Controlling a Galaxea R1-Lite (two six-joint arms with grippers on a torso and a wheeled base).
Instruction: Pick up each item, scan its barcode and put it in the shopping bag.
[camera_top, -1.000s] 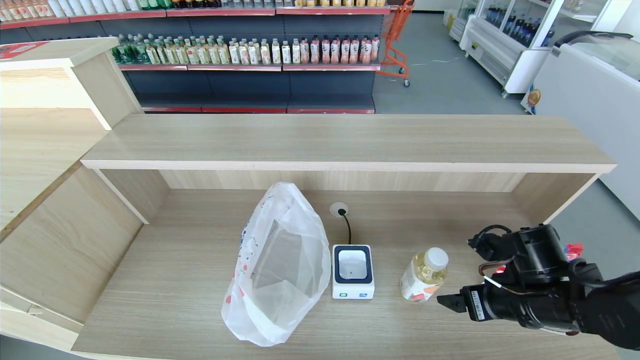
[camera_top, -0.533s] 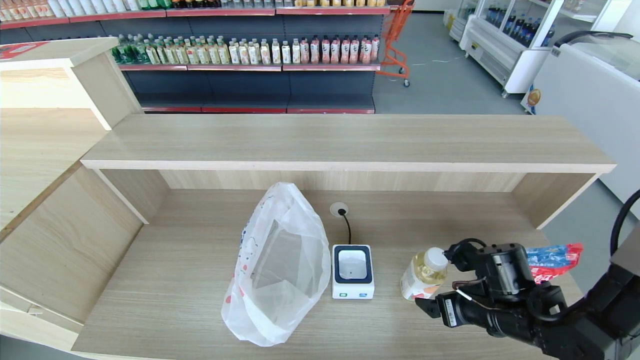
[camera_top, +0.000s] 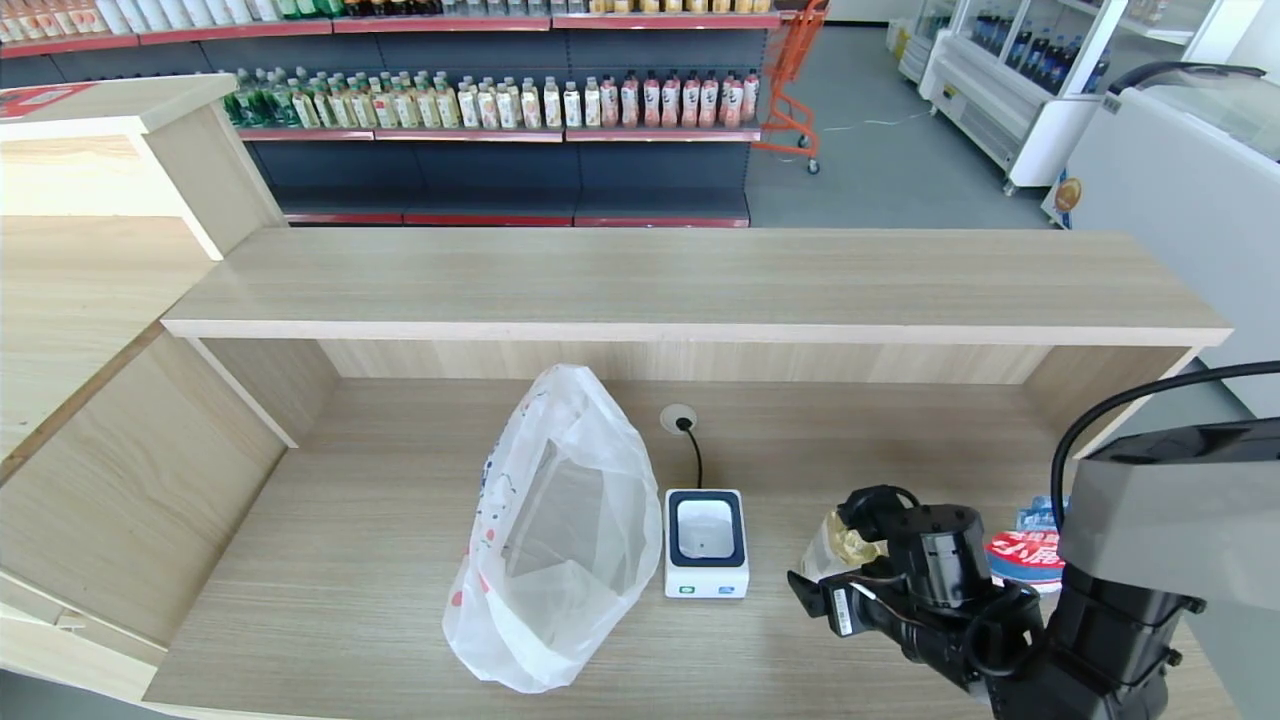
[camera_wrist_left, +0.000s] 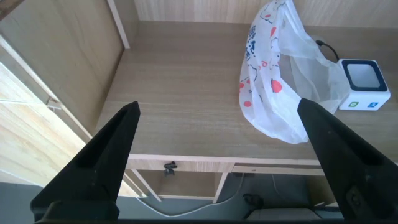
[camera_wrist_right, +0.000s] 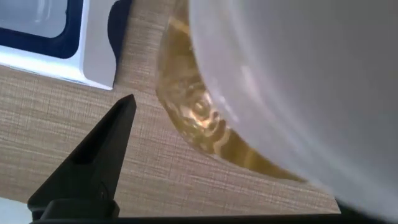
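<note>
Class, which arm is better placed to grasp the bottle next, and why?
Right. Its open gripper is right at the bottle beside the scanner; the left gripper is on the bag's far side, away from the bottle.

No print legible anywhere. On the red snack packet (camera_top: 1027, 552): white characters across the face, partly hidden, not readable. On the shopping bag (camera_top: 560, 530): red and blue printed marks down one side, shapes only. On the scanner (camera_top: 706, 543): small green square and small blue square at the front edge, too small to read. On the bottle (camera_top: 828, 548): pale label, mostly hidden. On the right wrist housing (camera_top: 905, 625): white sticker (camera_top: 838, 611) with fine dark print, illegible. On the white chest freezer (camera_top: 1180, 190): round orange sign (camera_top: 1067, 192), emblem only, unreadable. On the raised counter (camera_top: 150, 110) at far left: red panel (camera_top: 30, 100) with pale marks, unreadable. On the shelf bottles (camera_top: 490, 100): labels too small.
</note>
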